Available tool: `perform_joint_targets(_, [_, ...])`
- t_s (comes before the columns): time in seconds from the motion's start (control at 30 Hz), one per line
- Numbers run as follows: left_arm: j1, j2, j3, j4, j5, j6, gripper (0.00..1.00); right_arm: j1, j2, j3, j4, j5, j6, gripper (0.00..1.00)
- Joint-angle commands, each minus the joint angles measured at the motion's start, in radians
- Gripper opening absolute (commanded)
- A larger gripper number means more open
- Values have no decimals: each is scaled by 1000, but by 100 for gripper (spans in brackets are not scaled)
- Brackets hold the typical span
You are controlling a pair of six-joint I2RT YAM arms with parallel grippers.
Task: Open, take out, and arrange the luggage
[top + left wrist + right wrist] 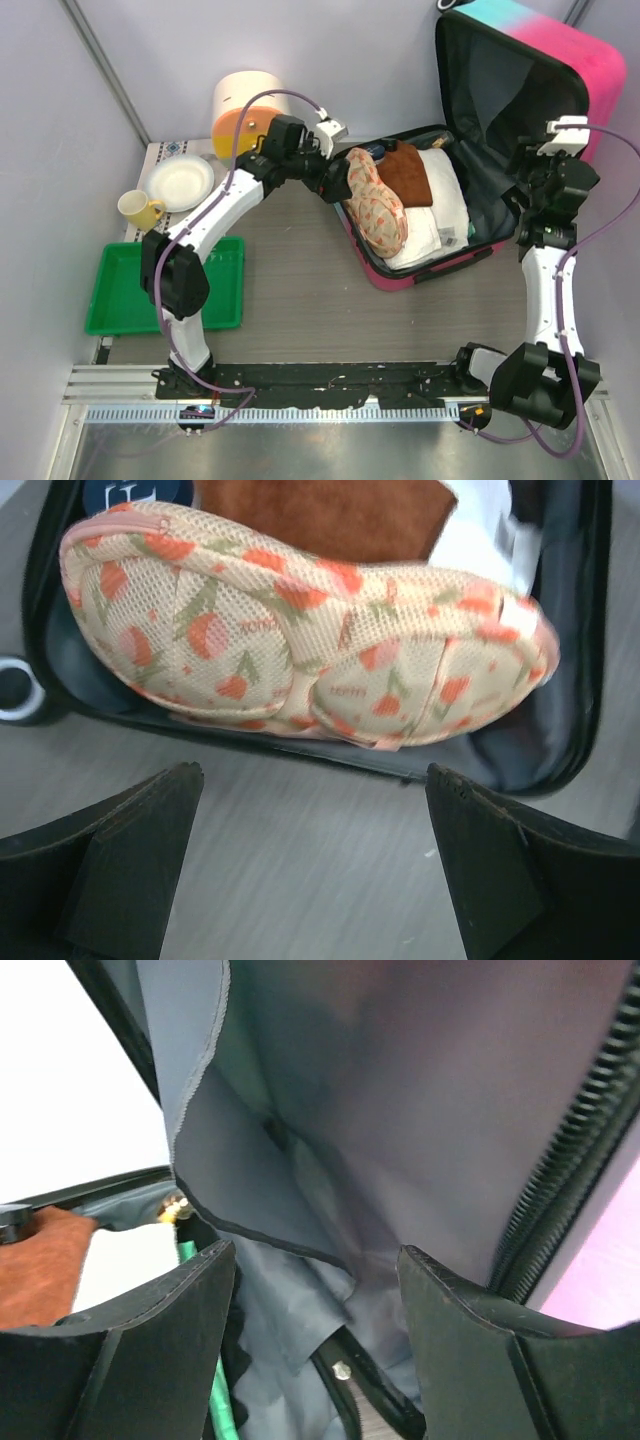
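The suitcase (497, 110) lies open to the right of the round box (245, 100). It has a pink-and-turquoise shell, black zip and dark grey lining. Its base rests flat, packed full; the lid stands upright on the side away from the box.

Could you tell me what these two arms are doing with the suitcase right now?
The luggage lies open on the table, its lid standing upright at the back. The left gripper hovers open just in front of a peach mesh pouch with an orange flower print, which lies beside white towels and a brown cloth in the lower half. The right gripper, jaws apart, is up against the lid's grey lining. Neither holds anything.
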Motion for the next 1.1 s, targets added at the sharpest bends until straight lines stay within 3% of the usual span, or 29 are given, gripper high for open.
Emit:
perform_joint_targets(0.0, [-2, -62, -11, -200, 122, 574, 100, -60, 23, 73, 73, -10, 15, 72])
perform_joint_targets(0.03, [0, -57, -12, -230, 125, 704, 100, -68, 25, 76, 70, -24, 14, 72])
perform_joint_targets(0.17, [-8, -19, 24, -408, 154, 975, 99, -91, 17, 87, 50, -41, -11, 72])
perform_joint_targets(0.23, [-16, 13, 40, -417, 142, 973, 98, -108, 19, 96, 32, -41, -19, 73])
perform_joint_targets(0.33, [-31, 33, 70, -436, 142, 934, 98, -143, 22, 124, -2, -52, -13, 76])
perform_joint_targets(0.47, [-33, 1, 35, -315, 100, 790, 100, -168, -1, 145, -88, -136, -40, 80])
perform_joint_targets(0.67, [-16, -95, -11, -265, -51, 580, 100, -168, -87, 159, -257, -224, -105, 87])
perform_joint_targets(0.87, [113, -181, -17, -359, -36, 358, 99, -172, -136, 191, -376, -135, -108, 88])
perform_joint_targets(1.07, [225, -345, -159, -500, -179, 336, 100, -172, -222, 202, -531, -334, -167, 88])
